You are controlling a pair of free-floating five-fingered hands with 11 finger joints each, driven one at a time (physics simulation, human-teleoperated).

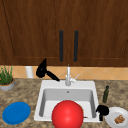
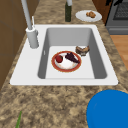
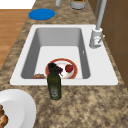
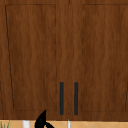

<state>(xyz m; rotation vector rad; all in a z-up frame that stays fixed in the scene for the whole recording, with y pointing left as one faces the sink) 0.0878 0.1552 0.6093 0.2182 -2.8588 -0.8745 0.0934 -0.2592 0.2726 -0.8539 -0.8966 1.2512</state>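
Your left hand (image 1: 42, 70) hangs with fingers straight beside the silver faucet (image 1: 68, 76), holding nothing. Your right hand (image 1: 102, 110), fingers curled and holding nothing, sits at 3 o'clock of the white sink (image 1: 41, 100), crowded between the dark green glass bottle (image 1: 106, 94) and the white plate of pastry (image 1: 113, 113); drift there could topple the bottle. The surface toward 9 o'clock offers more room.

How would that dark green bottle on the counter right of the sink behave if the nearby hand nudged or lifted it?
The bottle stands upright, tall and narrow on a small base, so a sideways nudge would probably tip it. It looks glassy and smooth, so likely slippery and breakable. The right hand hangs close by, beside the white plate, so a stray brush seems possible.
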